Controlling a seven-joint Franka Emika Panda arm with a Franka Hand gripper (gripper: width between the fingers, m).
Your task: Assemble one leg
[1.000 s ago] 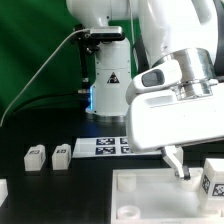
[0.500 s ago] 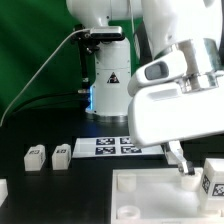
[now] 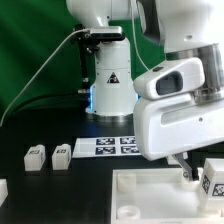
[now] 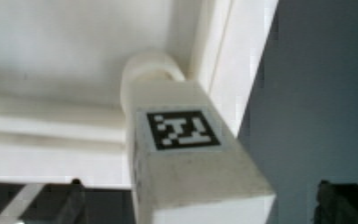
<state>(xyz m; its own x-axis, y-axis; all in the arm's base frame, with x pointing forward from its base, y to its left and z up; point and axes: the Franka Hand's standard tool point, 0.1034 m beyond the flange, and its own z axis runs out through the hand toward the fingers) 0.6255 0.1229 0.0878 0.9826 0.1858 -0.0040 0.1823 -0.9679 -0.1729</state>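
Wide-spread white two-finger hand (image 4: 197,205) low over the black worktop (image 3: 80,190), dark fingertips (image 4: 48,205) far apart, a clear gap on each side of the thing between them. Gripping nothing. Between those fingertips, the leg (image 4: 185,135): a small white stubby block with a black-and-white square marker on an upright side face, rounded end right beside the raised edge of a large white square tray-like piece (image 3: 150,190); touching or not, cannot tell. In the exterior view, that leg at the far right edge of the picture, by the tray-like piece's right end, one thin finger reaching down close on its left. Toward the exterior view's left, a thin flat white marker board (image 3: 105,147) flat on the worktop. Beside it, two more small white marked blocks (image 3: 35,155) side by side, well apart from the hand. Behind everything, a green backdrop (image 3: 30,50).
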